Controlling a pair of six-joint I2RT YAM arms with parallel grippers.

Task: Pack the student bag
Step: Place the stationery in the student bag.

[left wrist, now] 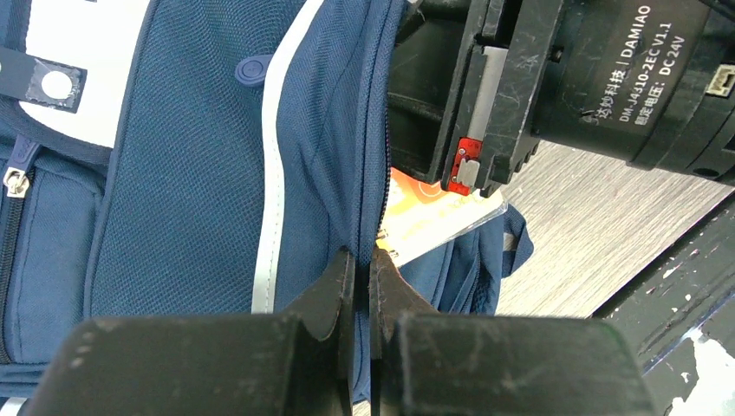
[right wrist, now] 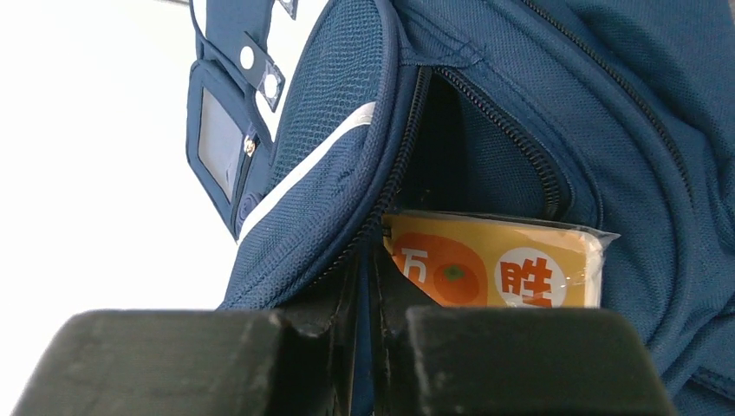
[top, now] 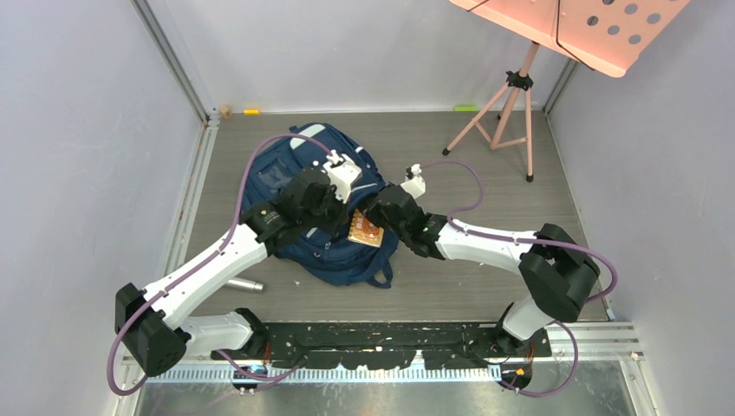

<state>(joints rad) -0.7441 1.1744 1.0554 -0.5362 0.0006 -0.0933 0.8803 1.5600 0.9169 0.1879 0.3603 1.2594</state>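
With left claw pinched shut on backpack (top: 342,256) zip edge and right claw shut inside, spread evenly to admit orange packet (right wrist: 494,270) at backpack mouth.

**Our walled-in corner, quick rundown**

We've got plain pale lilac-grey walls (top: 78,130) closing us in at 9, 12 and 3 o'clock, with bare aluminium posts (top: 173,61) running up the corners at 11 and 1. The floor (top: 485,286) is grey wood-grain planking, evenly lit, with soft shadows only. Over at 1 o'clock a pink music stand (top: 511,113) sits on its tripod, its perforated desk (top: 598,26) tilting across the top corner. Along the foot of the 12 o'clock wall we spot a small yellow piece (top: 251,111) and a green one (top: 465,107); can't tell what they are. At 6 o'clock the planks meet a scuffed black strip (top: 390,334), then bare sheet metal (top: 390,400).
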